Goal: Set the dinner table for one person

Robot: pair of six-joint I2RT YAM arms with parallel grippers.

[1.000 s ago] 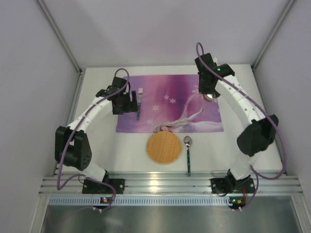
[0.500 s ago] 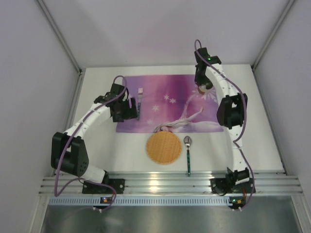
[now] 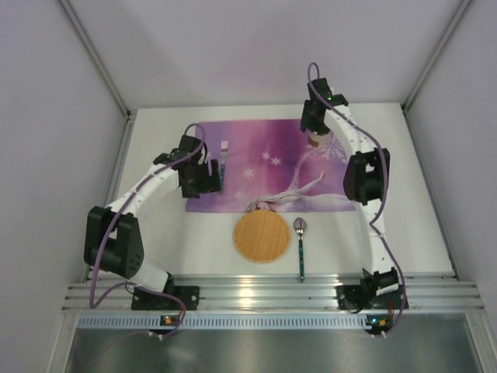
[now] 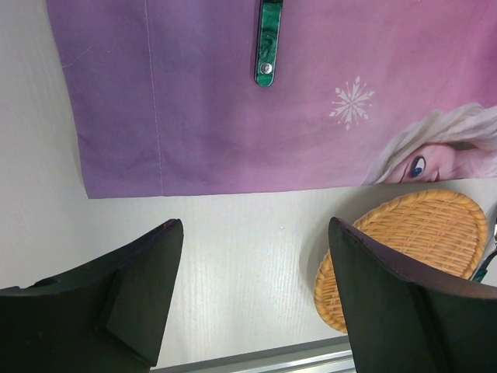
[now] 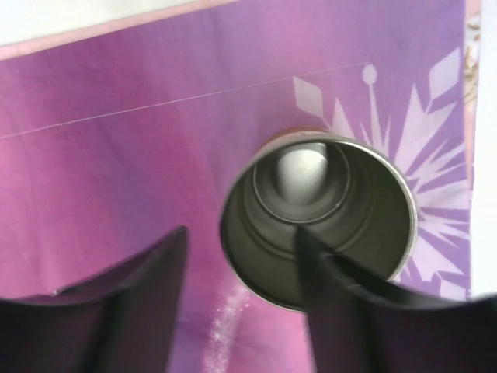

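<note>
Beneath the placemat (image 3: 264,148) and reaching out past it on every side lies the bench (image 3: 203,242), a flat white slab. It looks rigid, fixed and smooth, so it is not something to grip. Any hold belongs on the pieces it carries, and they would probably slide on it easily.

At the placemat's far right corner stands a metal cup (image 5: 326,225), hard, light and likely slippery. Its rim wall looks like the best place to pinch it. The right arm stretches long to that corner, wrist pointing down. The right end effector (image 5: 241,233) is spread wide, one finger over the cup's mouth and the other clear outside, gripping nothing.

The left arm bends toward the placemat's left side beside a fork (image 3: 224,155). The left end effector (image 4: 255,225) gapes empty above the placemat's near edge. A woven plate (image 3: 262,235) and a spoon (image 3: 300,247) lie just off that edge.
</note>
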